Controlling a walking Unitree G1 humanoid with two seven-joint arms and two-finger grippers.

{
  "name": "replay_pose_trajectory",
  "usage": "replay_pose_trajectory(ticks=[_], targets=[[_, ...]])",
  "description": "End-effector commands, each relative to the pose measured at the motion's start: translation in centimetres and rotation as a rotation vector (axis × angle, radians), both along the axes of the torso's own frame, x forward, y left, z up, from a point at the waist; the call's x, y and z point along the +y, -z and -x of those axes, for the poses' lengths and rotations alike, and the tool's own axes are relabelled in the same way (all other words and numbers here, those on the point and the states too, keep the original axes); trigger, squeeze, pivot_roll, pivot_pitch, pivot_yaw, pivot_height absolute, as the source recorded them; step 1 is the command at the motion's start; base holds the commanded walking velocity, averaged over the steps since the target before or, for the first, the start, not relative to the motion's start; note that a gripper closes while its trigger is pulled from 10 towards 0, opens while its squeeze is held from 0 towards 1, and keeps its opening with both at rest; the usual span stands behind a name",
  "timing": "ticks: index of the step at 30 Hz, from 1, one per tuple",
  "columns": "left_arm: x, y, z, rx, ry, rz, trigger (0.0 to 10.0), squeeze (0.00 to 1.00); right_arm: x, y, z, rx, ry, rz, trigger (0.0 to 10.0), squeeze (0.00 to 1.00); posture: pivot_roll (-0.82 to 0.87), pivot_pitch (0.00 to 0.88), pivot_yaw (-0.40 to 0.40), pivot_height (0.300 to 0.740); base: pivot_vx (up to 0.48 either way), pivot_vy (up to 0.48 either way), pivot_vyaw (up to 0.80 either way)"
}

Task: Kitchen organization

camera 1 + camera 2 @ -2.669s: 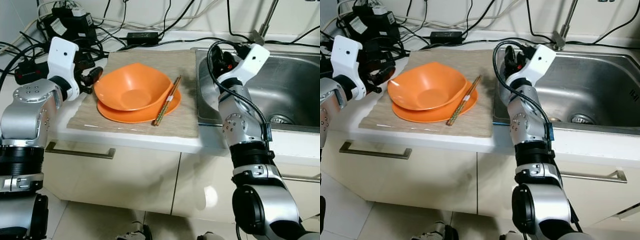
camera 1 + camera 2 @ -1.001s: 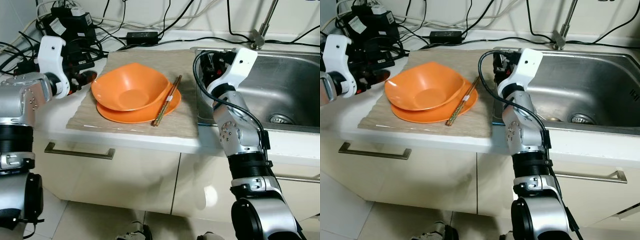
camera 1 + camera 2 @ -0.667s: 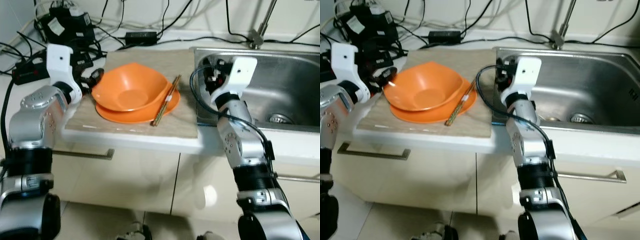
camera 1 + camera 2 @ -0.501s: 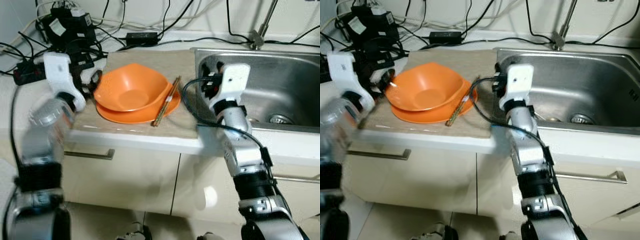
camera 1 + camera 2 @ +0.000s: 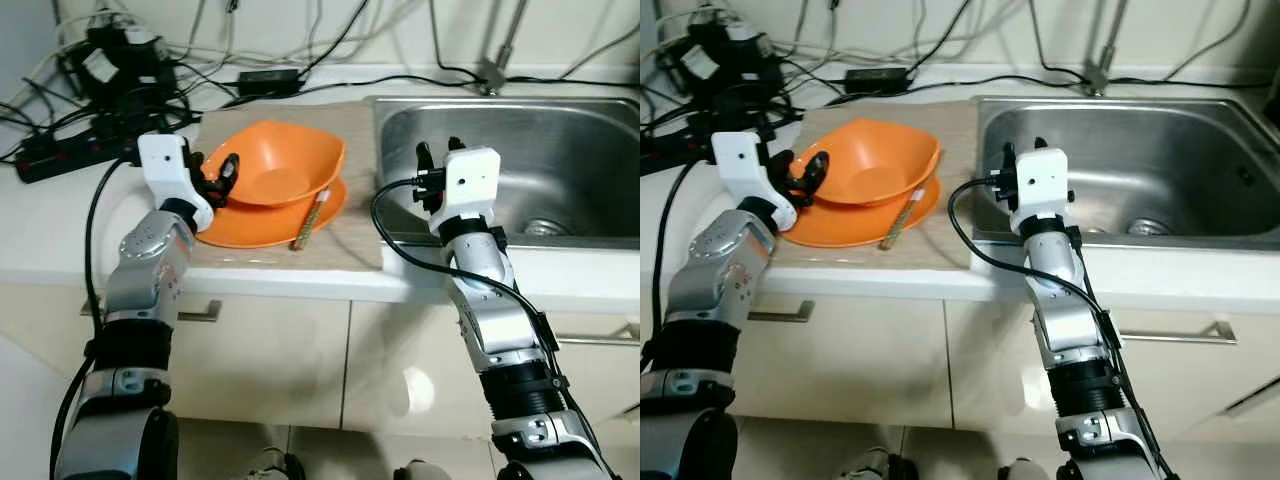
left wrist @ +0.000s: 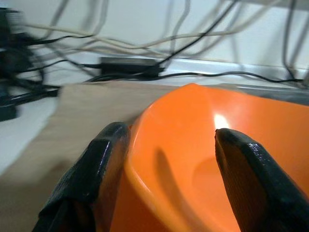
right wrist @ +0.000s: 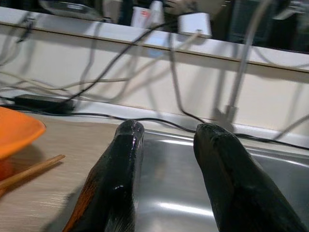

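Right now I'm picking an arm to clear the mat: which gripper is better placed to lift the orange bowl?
Left. The left gripper is open, its fingers straddling the orange bowl's near rim. The right gripper hangs over the sink edge, apart from the bowl.

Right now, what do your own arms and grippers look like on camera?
Both arms are silver metal with black ribbed joint bands. Each wrist carries a white boxy camera block, and a black cable loops from it down the forearm. The left gripper and right gripper each have two long, glossy black fingers with rounded tips. No markings are legible.
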State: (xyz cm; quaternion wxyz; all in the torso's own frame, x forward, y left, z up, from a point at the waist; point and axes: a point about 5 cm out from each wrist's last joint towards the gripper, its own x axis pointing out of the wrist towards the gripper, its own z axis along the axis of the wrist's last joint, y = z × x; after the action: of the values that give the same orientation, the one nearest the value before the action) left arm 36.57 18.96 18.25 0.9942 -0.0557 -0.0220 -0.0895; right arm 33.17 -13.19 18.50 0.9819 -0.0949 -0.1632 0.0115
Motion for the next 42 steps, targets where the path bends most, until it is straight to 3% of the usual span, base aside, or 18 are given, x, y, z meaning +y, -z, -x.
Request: replay_pose_trajectory(ticks=[1, 20, 33, 42], targets=[[0.3, -0.7, -0.2, -0.011, 0.002, -0.017, 10.0, 0.00, 0.1, -0.4, 0.1, -0.022, 0.006, -0.001, 10.0, 0.00, -0.15, 0.000, 0.116, 0.707, 0.000, 0.000, 0.00], [3.4, -1.7, -0.1, -0.022, -0.080, -0.103, 10.0, 0.00, 0.7, -0.1, -0.1, 0.001, -0.029, 0.000, 10.0, 0.00, -0.09, 0.000, 0.066, 0.707, 0.000, 0.000, 0.00], [3.1, -1.9, -0.1, -0.007, -0.068, -0.073, 10.0, 0.00, 0.1, -0.2, -0.2, -0.003, -0.004, -0.011, 10.0, 0.00, -0.10, 0.000, 0.072, 0.707, 0.000, 0.000, 0.00], [3.7, -2.4, -0.3, 0.114, -0.047, 0.012, 10.0, 0.00, 0.2, -0.5, -0.3, -0.008, -0.011, -0.013, 10.0, 0.00, -0.09, 0.000, 0.065, 0.707, 0.000, 0.000, 0.00]])
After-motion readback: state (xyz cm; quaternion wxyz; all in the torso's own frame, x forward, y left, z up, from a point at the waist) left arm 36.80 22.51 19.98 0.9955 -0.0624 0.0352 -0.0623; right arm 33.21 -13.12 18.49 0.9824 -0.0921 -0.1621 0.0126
